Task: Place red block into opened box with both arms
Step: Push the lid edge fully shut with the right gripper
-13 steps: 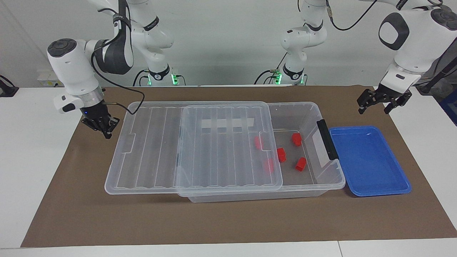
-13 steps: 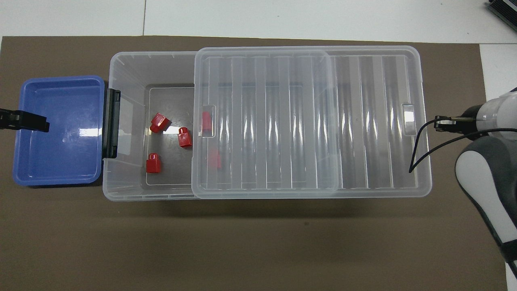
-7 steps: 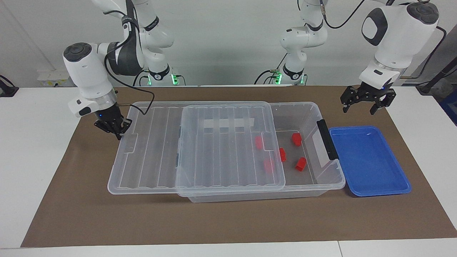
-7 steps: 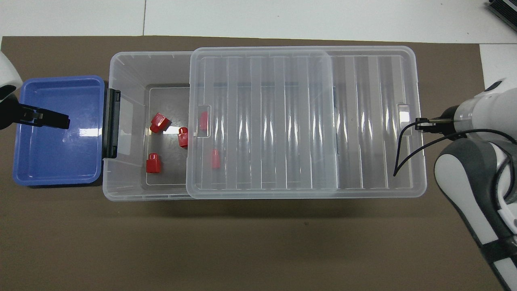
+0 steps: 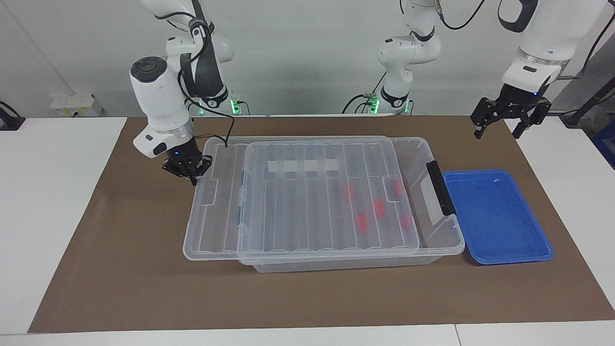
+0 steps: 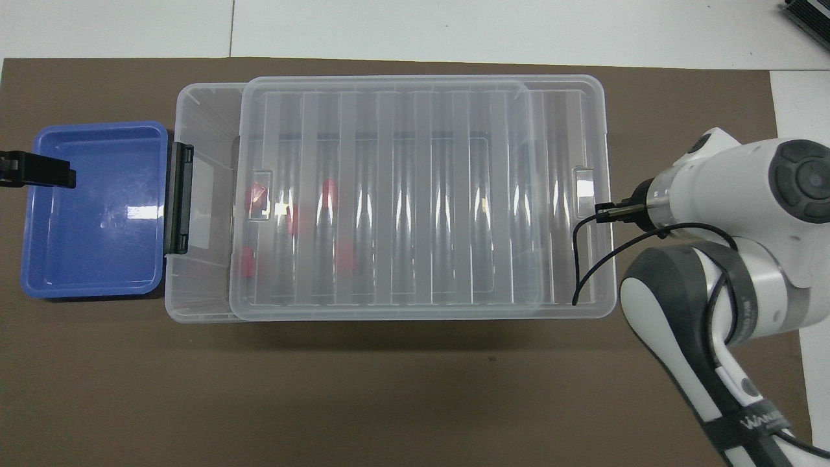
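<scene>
Several red blocks (image 5: 379, 207) (image 6: 245, 263) lie on the floor of the clear box (image 5: 447, 242) (image 6: 201, 110), seen dimly through its ribbed lid (image 5: 298, 202) (image 6: 415, 194). The lid lies flat over most of the box and overhangs it at the right arm's end. A strip of the box by the black handle (image 5: 439, 187) (image 6: 179, 198) stays uncovered. My right gripper (image 5: 188, 174) (image 6: 606, 213) is shut and empty, its tip against the lid's overhanging end. My left gripper (image 5: 497, 130) (image 6: 39, 176) hangs open and empty, raised beside the blue tray.
A shallow blue tray (image 5: 497, 216) (image 6: 91, 207) with nothing in it sits against the box's handle end. Everything rests on a brown mat (image 5: 120, 269) (image 6: 415, 402) on the white table. A dark cable loops from the right wrist over the lid's end.
The right gripper moved toward the left arm's end and the lid slid with it, now covering the red blocks. The left gripper rose and drew back from over the tray.
</scene>
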